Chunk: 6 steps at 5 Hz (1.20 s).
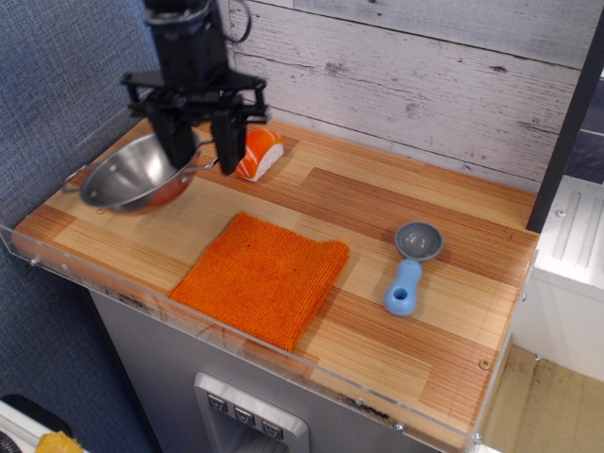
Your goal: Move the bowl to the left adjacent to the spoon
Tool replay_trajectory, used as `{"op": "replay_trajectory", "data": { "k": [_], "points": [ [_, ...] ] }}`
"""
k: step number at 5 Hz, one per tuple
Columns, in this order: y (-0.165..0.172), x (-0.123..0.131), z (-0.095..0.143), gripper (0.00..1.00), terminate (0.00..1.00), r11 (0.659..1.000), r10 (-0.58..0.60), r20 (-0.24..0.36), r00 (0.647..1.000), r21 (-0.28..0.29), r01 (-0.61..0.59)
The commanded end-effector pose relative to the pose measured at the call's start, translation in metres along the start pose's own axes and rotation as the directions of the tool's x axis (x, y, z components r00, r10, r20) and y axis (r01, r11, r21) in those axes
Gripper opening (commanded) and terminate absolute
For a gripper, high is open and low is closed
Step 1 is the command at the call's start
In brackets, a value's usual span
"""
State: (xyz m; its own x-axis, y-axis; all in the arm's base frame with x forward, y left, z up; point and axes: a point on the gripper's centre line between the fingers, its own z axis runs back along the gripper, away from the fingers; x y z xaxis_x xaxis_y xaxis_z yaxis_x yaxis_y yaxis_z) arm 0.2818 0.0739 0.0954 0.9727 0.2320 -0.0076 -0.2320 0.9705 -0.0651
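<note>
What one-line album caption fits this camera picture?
Robot gripper lifts a tilted steel bowl above the wooden counter; orange cloth and blue-handled spoon wait.

Soft, even light fills the scene, bright enough to read the wood grain of the tabletop (396, 217) from near edge to far wall. Shadows are faint and short. The bowl (132, 176) at far left carries pale highlights and an orange reflection on its steel. The clear rim along the near edge catches thin glints. Focus is sharp overall; the claw (201, 156) looks slightly soft.
</note>
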Motion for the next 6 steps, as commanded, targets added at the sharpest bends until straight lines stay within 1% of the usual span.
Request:
{"op": "replay_trajectory", "data": {
  "k": [1, 2, 4, 5, 6],
  "points": [
    [-0.058, 0.019, -0.008, 0.0, 0.0, 0.99, -0.132, 0.045, 0.99, -0.039, 0.133],
    [-0.097, 0.022, -0.017, 0.0, 0.0, 0.981, -0.182, 0.054, 0.982, -0.05, 0.185],
    [-0.145, 0.026, -0.024, 0.0, 0.0, 0.973, -0.221, 0.059, 0.973, -0.046, 0.224],
    [-0.158, 0.025, -0.033, 0.0, 0.0, 0.972, -0.232, 0.051, 0.971, -0.032, 0.234],
    [-0.154, 0.022, -0.051, 0.0, 0.0, 0.973, -0.229, 0.042, 0.973, -0.005, 0.229]
  ]
}}
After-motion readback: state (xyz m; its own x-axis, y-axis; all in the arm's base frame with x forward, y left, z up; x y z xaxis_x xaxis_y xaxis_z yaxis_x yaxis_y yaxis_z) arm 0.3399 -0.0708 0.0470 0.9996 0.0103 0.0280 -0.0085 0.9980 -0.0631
